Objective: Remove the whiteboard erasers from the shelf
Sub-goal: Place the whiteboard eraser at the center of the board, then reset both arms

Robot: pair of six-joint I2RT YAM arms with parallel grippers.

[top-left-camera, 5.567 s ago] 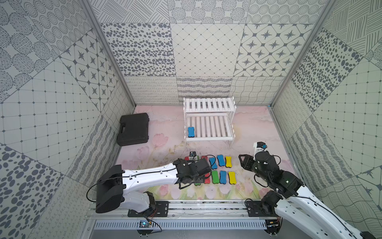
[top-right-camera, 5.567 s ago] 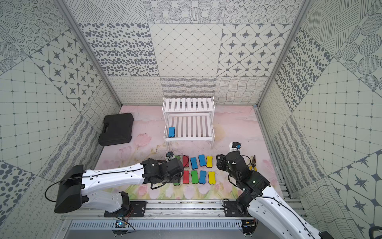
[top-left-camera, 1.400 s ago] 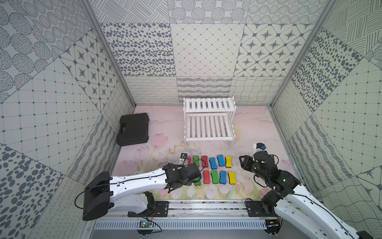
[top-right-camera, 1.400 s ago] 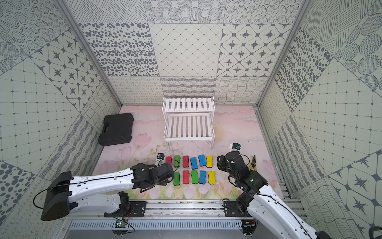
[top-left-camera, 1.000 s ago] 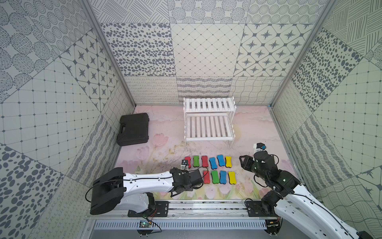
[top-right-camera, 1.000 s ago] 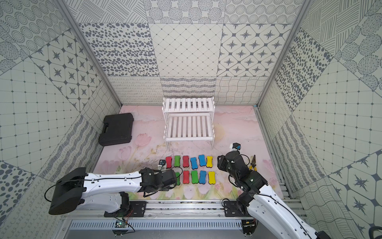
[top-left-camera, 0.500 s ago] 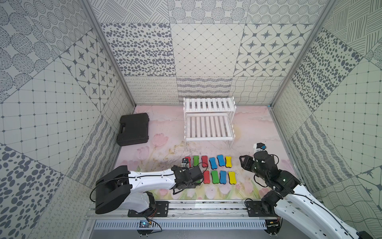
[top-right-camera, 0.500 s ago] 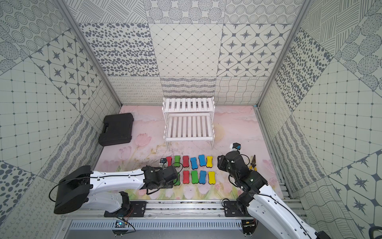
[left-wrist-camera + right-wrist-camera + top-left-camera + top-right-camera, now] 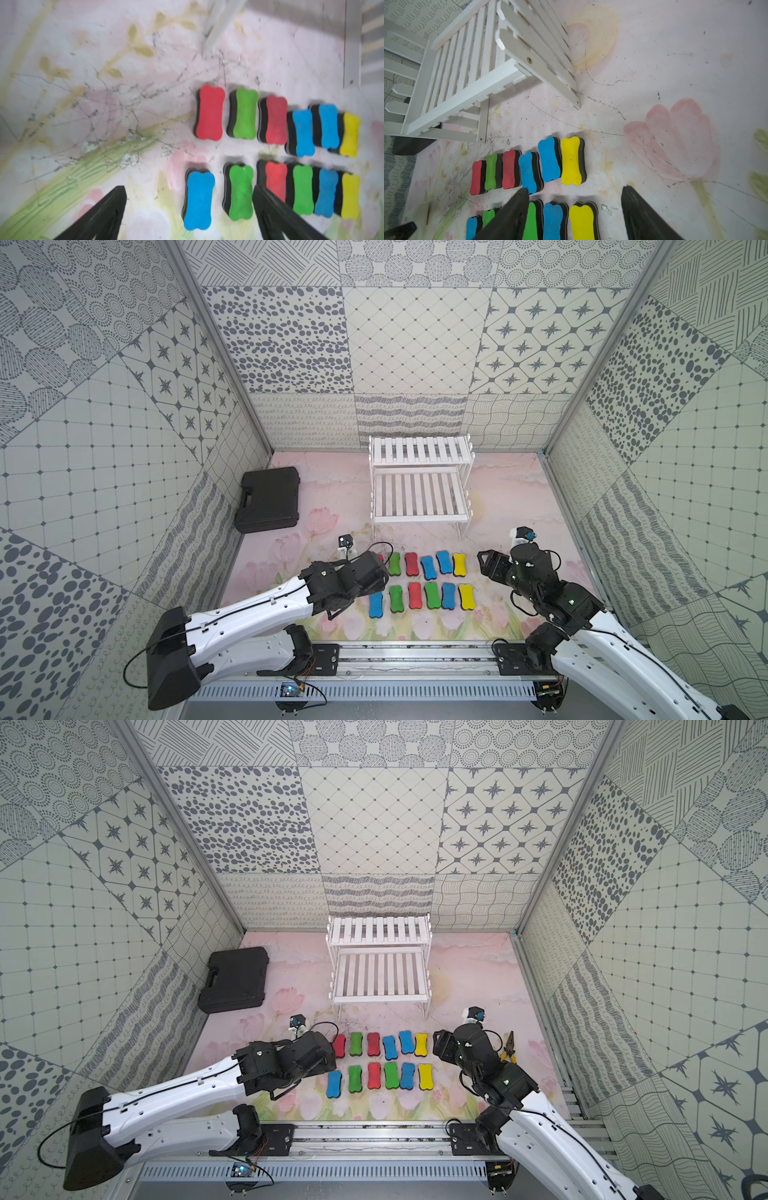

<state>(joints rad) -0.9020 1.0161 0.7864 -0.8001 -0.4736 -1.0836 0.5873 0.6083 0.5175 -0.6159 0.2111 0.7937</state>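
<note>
Your bench (image 9: 519, 497), pink floral top, runs under both claws. Shelf (image 9: 417, 493) stands upright beyond the claws toward the back wall, roughly midway btw them and well apart from each. Black case (image 9: 268, 499) lies shut, beyond the L claw (image 9: 188, 188) and off to its left.

L claw: released, jaws wide, nothing gripped. In its wrist view a blue eraser (image 9: 198, 199) and a green one lie on the bench below the gap.

R claw (image 9: 575, 188): also released, jaws apart, nothing in them. It hangs just right of the rows' yellow end.

Erasers (image 9: 374, 1075): all twelve on the bench, off the shelf, in two rows of six btw your claws, colored tops up, felt bases down.
- Far row, L claw to R claw: red, green, red, blue, blue, yellow.
- Near row: blue, green, red, green, blue, yellow.
- Neighbors sit just beside each other or touching.

Pliers (image 9: 508, 1048) lie just right of the R claw's wrist, mostly hidden.
</note>
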